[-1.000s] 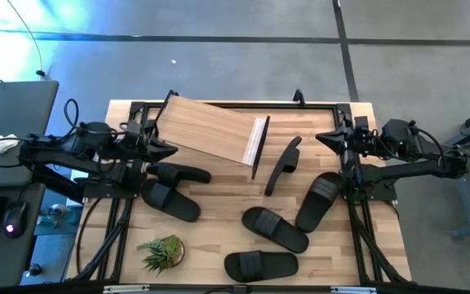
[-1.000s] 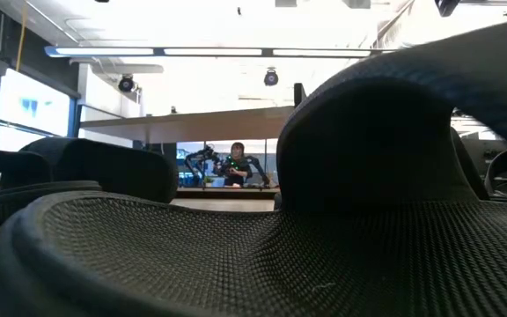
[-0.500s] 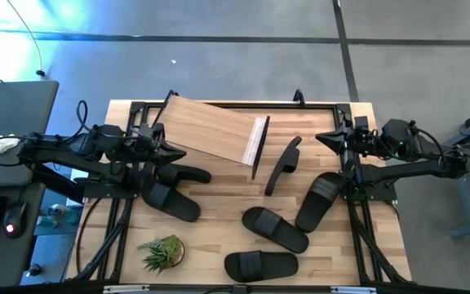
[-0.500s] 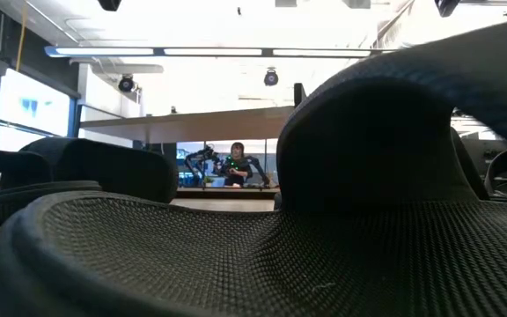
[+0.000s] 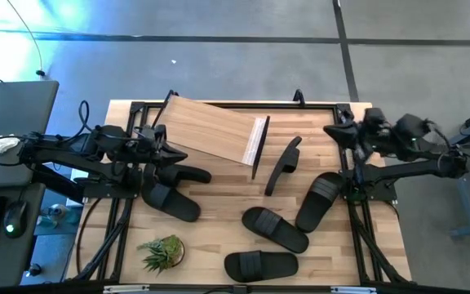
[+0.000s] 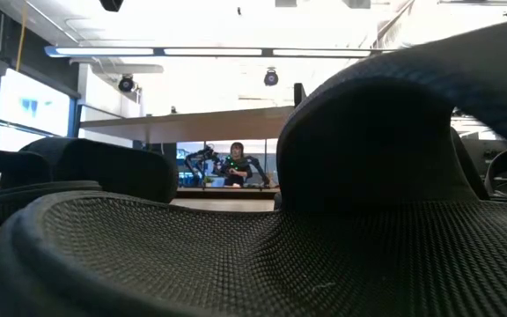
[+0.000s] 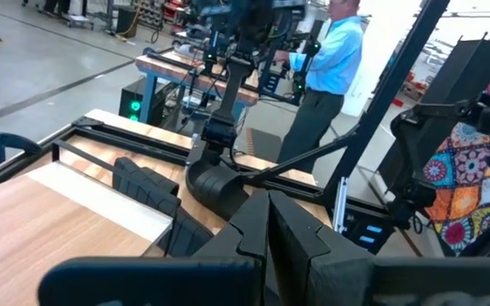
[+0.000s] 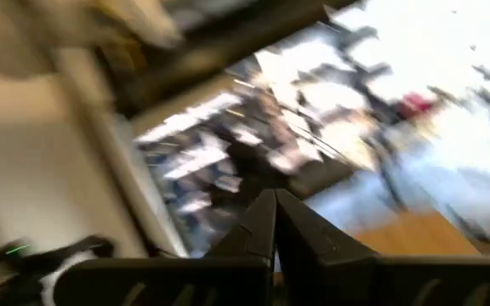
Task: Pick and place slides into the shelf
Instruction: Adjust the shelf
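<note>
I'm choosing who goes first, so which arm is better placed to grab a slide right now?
Probably the left. The left gripper, shut, hovers right by the two slides on its side. The right gripper, also shut, sits at the far table edge, clear of the nearest slide.

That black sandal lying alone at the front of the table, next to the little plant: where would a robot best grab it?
Probably by the wide strap. The sandal lies flat, sole down, its strap arching above the sole, so fingers coming straight down could close across that raised band. The sole's edges sit flush on the table, which would likely make them harder to pinch. The plant stands apart from it, so it should not obstruct.
</note>
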`<move>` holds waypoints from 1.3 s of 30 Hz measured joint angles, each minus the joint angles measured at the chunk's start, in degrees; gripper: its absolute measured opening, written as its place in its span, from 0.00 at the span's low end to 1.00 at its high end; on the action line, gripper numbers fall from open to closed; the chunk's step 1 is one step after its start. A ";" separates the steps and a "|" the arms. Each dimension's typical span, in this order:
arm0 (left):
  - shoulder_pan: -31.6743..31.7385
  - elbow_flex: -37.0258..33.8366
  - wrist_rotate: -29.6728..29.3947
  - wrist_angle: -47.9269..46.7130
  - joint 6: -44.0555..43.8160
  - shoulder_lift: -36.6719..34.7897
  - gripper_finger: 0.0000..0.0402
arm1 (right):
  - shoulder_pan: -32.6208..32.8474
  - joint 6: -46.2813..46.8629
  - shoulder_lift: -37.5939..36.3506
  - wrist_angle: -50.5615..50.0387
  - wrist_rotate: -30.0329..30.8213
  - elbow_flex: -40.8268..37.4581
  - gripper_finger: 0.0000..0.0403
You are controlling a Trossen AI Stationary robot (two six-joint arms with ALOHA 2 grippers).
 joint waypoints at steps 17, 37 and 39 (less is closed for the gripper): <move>0.00 0.00 1.37 -0.43 -0.02 0.02 0.00 | 0.04 -1.62 4.13 -16.48 2.82 0.01 0.29; 0.00 5.90 -2.54 -20.75 11.33 9.28 0.00 | 0.88 6.73 17.16 -53.84 10.61 14.15 0.29; 0.00 8.48 -5.02 -24.21 13.53 11.89 0.00 | 2.28 7.69 20.04 -59.90 12.96 17.34 0.29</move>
